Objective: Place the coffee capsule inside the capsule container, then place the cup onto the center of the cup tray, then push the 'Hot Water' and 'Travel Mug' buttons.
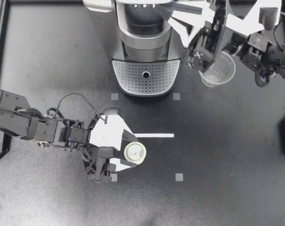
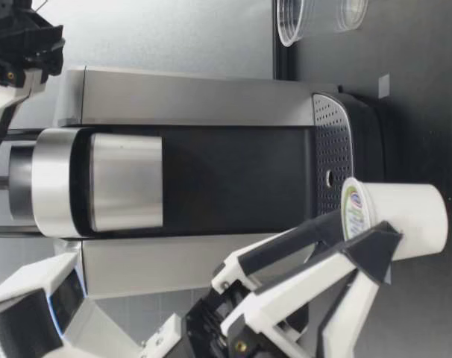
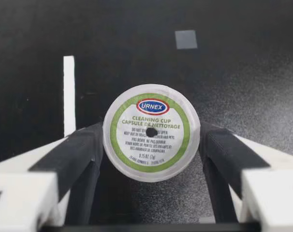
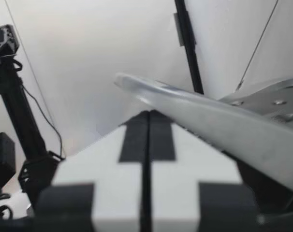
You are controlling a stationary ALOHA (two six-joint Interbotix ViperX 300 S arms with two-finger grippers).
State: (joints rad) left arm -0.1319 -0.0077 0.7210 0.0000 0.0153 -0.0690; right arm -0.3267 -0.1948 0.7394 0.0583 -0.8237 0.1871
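The black surface (image 1: 227, 155) carries a silver and black coffee machine (image 1: 145, 42) at the middle of its back edge. The machine's perforated cup tray (image 1: 128, 75) faces the surface's centre with nothing standing on it. My left arm comes in from the left edge, and my left tool (image 1: 133, 153) sits left of centre, toward the front edge. Its fingers (image 3: 83, 154) stand a capsule's width apart and press from both sides on the coffee capsule (image 1: 134, 152). My right arm reaches in from the back right corner, and my right tool (image 1: 178, 16) is up at the machine's top. The right wrist view shows its two fingers (image 4: 127, 145) closed flat against each other with nothing between them. In that view a silvery handle (image 4: 224, 121) lies slantwise just ahead of the tips. A clear plastic cup (image 1: 218, 70) stands upright on the surface beside the machine's right side, near the back edge and under my right arm. The capsule (image 2: 394, 216) is upright with its green-ringed foil lid facing up and its base low over the surface; whether it touches, I cannot tell. A white tape strip (image 1: 154, 135) lies just beside it toward the centre. Four small grey squares (image 1: 179, 177) mark a rectangle around the middle of the surface.
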